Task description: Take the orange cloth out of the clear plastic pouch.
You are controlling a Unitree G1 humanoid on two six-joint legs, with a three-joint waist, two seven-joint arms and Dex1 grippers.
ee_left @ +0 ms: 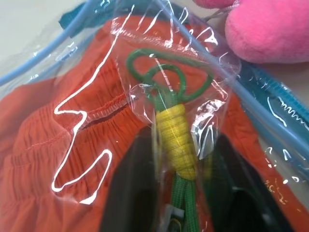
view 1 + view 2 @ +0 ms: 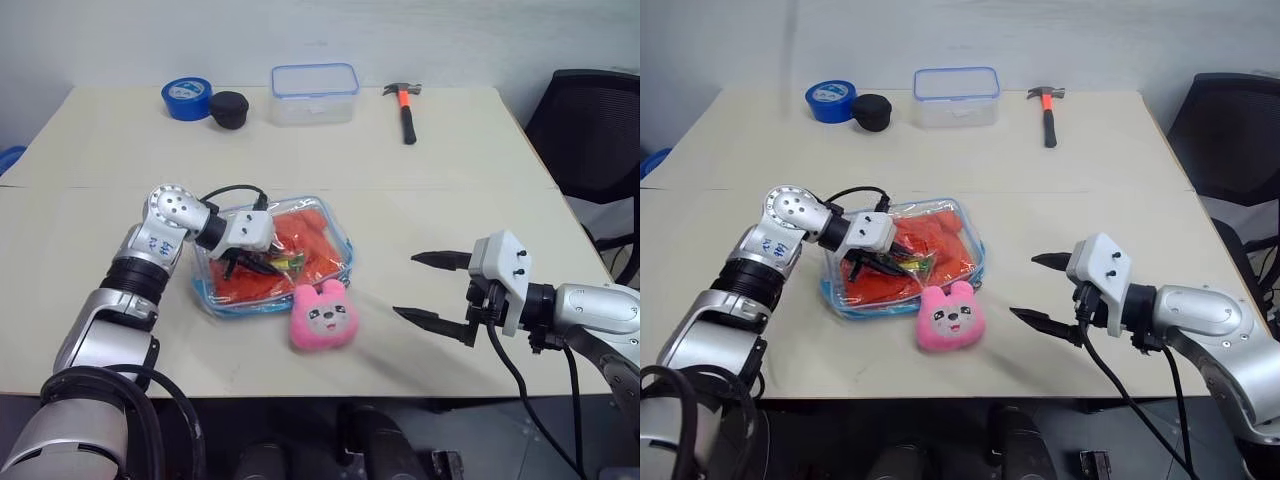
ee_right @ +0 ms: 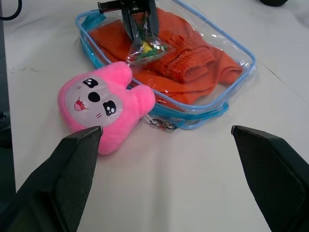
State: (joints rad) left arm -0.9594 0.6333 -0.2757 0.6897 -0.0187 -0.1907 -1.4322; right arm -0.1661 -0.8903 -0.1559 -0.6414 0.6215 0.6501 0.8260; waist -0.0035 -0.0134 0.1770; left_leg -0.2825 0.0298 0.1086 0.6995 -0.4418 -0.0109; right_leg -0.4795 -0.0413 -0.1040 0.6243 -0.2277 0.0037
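Left eye view shows a beige table with the clear plastic pouch lying flat near its front, edged in light blue. The orange cloth is inside the pouch, folded and gathered, taking up most of it. The left gripper reaches over the pouch from the robot's left and presses down on its middle. In the left wrist view its two black fingers stand narrow on either side of a small clear packet that holds a green cord with a yellow wrap; the fingers close on this packet, and the orange cloth lies just beneath. Whether the packet sits inside the pouch or on top of it cannot be told.

A pink plush toy with a face lies just in front of the pouch, touching its front edge. The right gripper hovers above the table well to the right of the toy, its fingers spread wide and holding nothing, pointing toward the pouch.

Along the far edge of the table stand a blue tape roll, a black round object just beside it, a rigid clear box with a blue rim, and a hammer with an orange grip. A black chair stands beyond the table's right side.
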